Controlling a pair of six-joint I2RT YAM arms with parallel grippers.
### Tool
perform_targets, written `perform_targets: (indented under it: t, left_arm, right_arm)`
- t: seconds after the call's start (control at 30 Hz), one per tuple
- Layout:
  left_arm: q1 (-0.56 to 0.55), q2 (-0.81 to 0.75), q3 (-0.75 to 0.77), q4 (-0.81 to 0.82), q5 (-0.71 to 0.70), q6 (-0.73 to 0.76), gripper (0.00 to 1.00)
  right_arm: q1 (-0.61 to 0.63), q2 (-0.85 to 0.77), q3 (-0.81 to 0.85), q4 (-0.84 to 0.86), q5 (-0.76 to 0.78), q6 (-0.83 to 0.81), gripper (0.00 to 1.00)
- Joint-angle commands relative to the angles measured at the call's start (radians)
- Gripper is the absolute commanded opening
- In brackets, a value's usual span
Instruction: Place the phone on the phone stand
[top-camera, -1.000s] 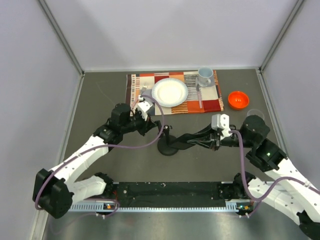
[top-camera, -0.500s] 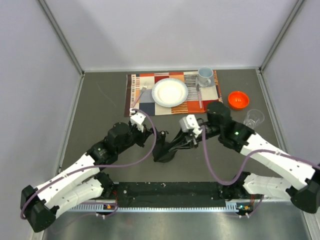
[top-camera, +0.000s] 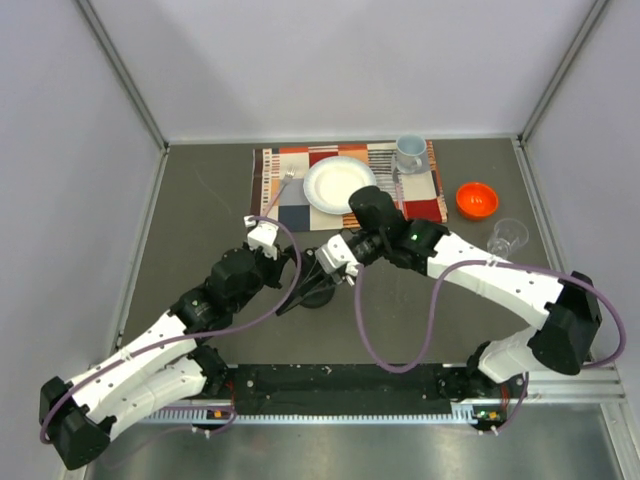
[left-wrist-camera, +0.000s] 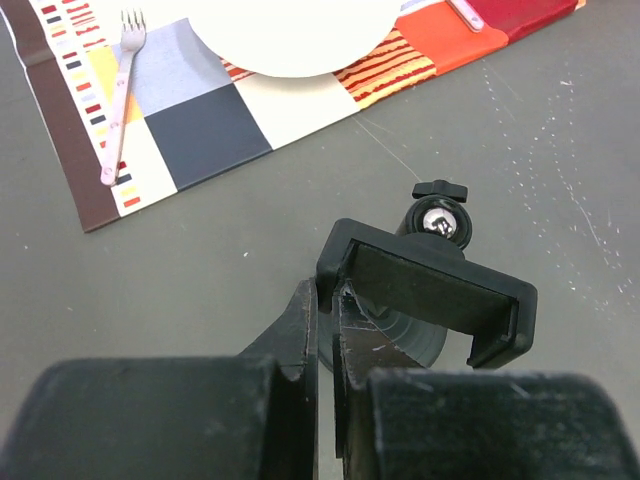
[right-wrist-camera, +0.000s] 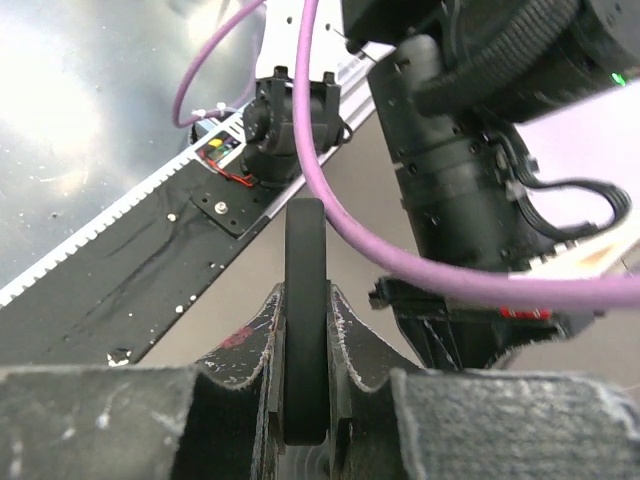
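The phone (right-wrist-camera: 305, 300) stands on edge between my right gripper's (right-wrist-camera: 305, 295) fingers, which are shut on it. In the top view the right gripper (top-camera: 328, 268) has reached across to the left and sits right over the phone stand (top-camera: 316, 295), hiding most of it. In the left wrist view the stand's cradle (left-wrist-camera: 430, 290) is empty, with its ball joint behind and its disc base (left-wrist-camera: 405, 335) below. My left gripper (left-wrist-camera: 326, 300) is shut above that base, at the left end of the cradle; it also shows in the top view (top-camera: 292, 290).
A striped placemat (top-camera: 285, 205) at the back holds a white plate (top-camera: 338, 183), a fork (top-camera: 283, 185), a knife and a mug (top-camera: 408, 152). An orange bowl (top-camera: 477, 199) and a clear glass (top-camera: 508, 236) stand at the right. A black rail (top-camera: 340, 385) runs along the front.
My right arm has swung left with the phone, from just right of the stand to over it. My left gripper and the stand have shifted slightly left and nearer.
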Motion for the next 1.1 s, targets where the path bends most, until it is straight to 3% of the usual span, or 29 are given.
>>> perform_targets:
  t: [0.0,0.2,0.27,0.3,0.4,0.47,0.57,0.7,0.83,1.07]
  left_arm:
    - [-0.004,-0.031,0.022,0.158,-0.036,-0.023,0.0]
    - [-0.003,-0.023,0.045,0.096,0.048,0.005,0.02]
    - [-0.001,-0.02,0.071,0.056,0.051,-0.024,0.17]
    - [-0.003,-0.025,0.074,0.034,0.073,-0.021,0.33]
    - [-0.003,-0.048,0.086,-0.007,0.12,0.0,0.51]
    - [0.0,-0.062,0.097,-0.043,0.143,0.021,0.57]
    - [0.002,-0.073,0.128,-0.101,0.182,0.075,0.57]
    - [0.036,-0.031,0.172,-0.194,0.263,0.185,0.47]
    - [0.109,0.022,0.209,-0.241,0.343,0.281,0.47]
    - [0.261,0.17,0.232,-0.213,0.593,0.259,0.43]
  right_arm:
    - [-0.076,-0.004,0.064,0.037,-0.106,-0.066,0.0]
    - [-0.137,-0.118,-0.036,0.023,-0.112,0.012,0.0]
    - [-0.146,-0.176,-0.065,0.025,-0.097,0.033,0.0]
    - [-0.148,-0.196,-0.091,0.023,-0.083,0.061,0.0]
    - [-0.156,-0.274,-0.154,0.026,-0.083,0.096,0.0]
    - [-0.156,-0.303,-0.175,0.026,-0.086,0.119,0.0]
    - [-0.156,-0.342,-0.203,0.028,-0.098,0.154,0.0]
    - [-0.157,-0.362,-0.218,0.032,-0.088,0.168,0.0]
    - [-0.156,-0.362,-0.212,0.038,-0.106,0.176,0.0]
    - [-0.156,-0.36,-0.218,0.041,-0.115,0.174,0.0]
